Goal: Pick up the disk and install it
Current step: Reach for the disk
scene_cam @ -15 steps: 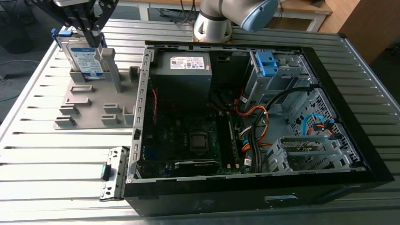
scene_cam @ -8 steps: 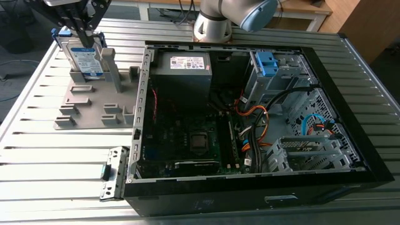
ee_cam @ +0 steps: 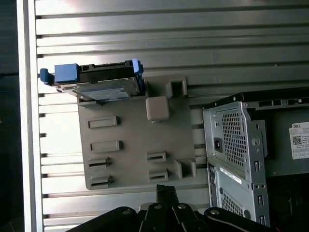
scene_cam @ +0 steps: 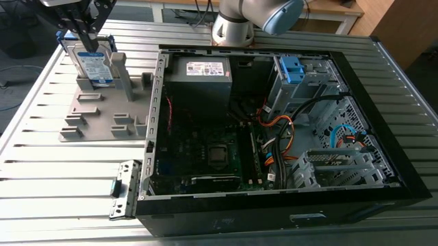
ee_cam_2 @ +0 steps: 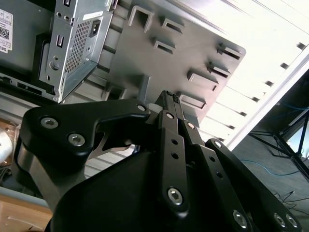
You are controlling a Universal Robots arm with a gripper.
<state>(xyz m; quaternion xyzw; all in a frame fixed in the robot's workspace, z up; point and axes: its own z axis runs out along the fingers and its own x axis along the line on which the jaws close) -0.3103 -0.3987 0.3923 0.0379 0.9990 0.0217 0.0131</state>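
The disk point(scene_cam: 92, 60) stands on edge in a slot at the far end of a grey holder plate point(scene_cam: 102, 120), at the exterior view's upper left. It is silver with a white-and-blue label and a blue carrier frame. In the first wrist view the disk point(ee_cam: 104, 82) sits in the holder plate point(ee_cam: 130, 140), well away from my fingertips. My gripper point(scene_cam: 87, 43) hangs above the holder and, in the exterior view, overlaps the disk's top edge. Its black fingers meet at the tips in both wrist views, and the gripper point(ee_cam_2: 169, 95) point(ee_cam: 166, 189) is shut with nothing between them.
An open black computer case point(scene_cam: 383, 102) lies to the exterior view's right of the holder. Inside it are a grey power supply point(scene_cam: 200, 77), a drive cage with a blue bracket point(scene_cam: 292, 69), and loose cables. The arm's base point(scene_cam: 236, 25) stands behind the case. Everything rests on a slatted metal table point(scene_cam: 55, 169).
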